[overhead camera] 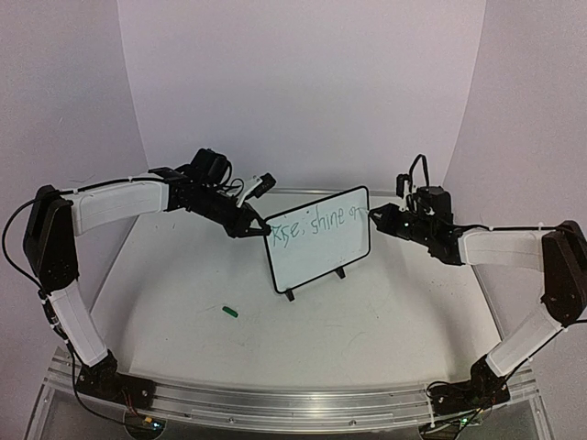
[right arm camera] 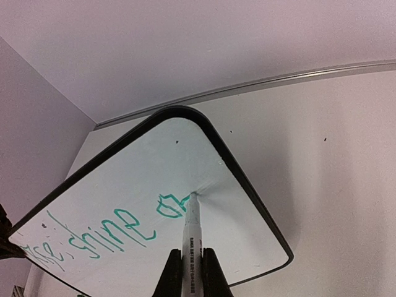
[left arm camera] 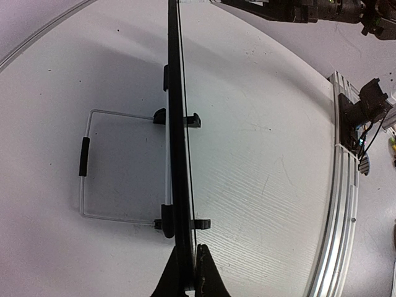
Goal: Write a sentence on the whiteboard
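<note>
Right wrist view is showing the right fingers [right arm camera: 209, 275] squeezing the pen [right arm camera: 190, 232], tip touching the whiteboard [right arm camera: 124, 179] straight ahead, beside the sentence [right arm camera: 117, 232]; left fingers [left arm camera: 207, 278] are pinching its edge.

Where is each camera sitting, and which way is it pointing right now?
Top external: above and behind the bases, looking down on the table; left arm, right arm, left gripper and right gripper show.
Left wrist: on the left wrist, sighting edge-on along the whiteboard toward the right arm; its fingers pinch the frame.
Right wrist: sighting up the marker to the sentence; its fingers grip the marker.
Shared: all three see the whiteboard.
</note>
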